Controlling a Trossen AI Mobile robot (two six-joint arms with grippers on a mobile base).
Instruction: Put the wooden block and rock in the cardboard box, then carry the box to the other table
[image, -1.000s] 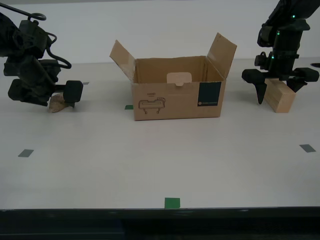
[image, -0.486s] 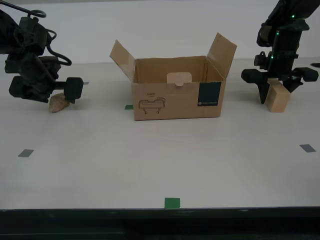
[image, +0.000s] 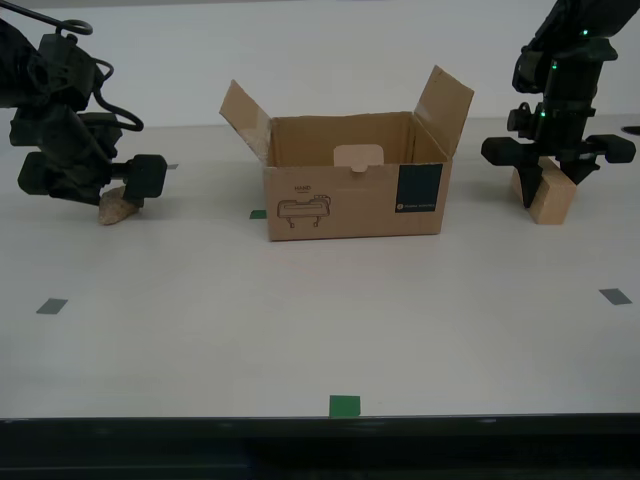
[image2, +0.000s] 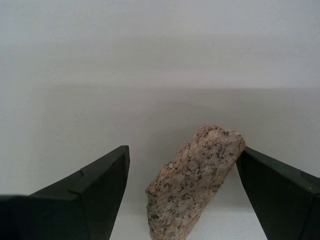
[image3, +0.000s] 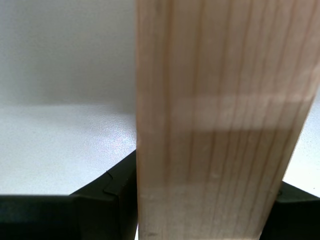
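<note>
Nearest the camera in the exterior view, a square of bright green tape (image: 344, 405) at the front edge of the pale whitish table (image: 320, 320), with greyer tape marks (image: 51, 306) further in on either side.

Mid-table, the brown corrugated cardboard box (image: 350, 190) standing open, side flaps raised, dark teal label panel and black line drawing on its front wall, tab standing up from that wall's top edge.

Toward the exterior view's left, level with the box and well apart from it, the small speckled beige-pink rock (image2: 195, 180) lying on the table between the spread fingers of my second gripper (image: 118, 198); one finger at or just beside the rock's tip, a clear gap at the other, so nothing held.

Toward the exterior view's right, the pale tan wooden block (image3: 220, 120) resting tilted on the table beside the box, straddled by my first gripper (image: 556, 170); both fingers close against its sides in the first wrist view, whether clamped cannot be told.
</note>
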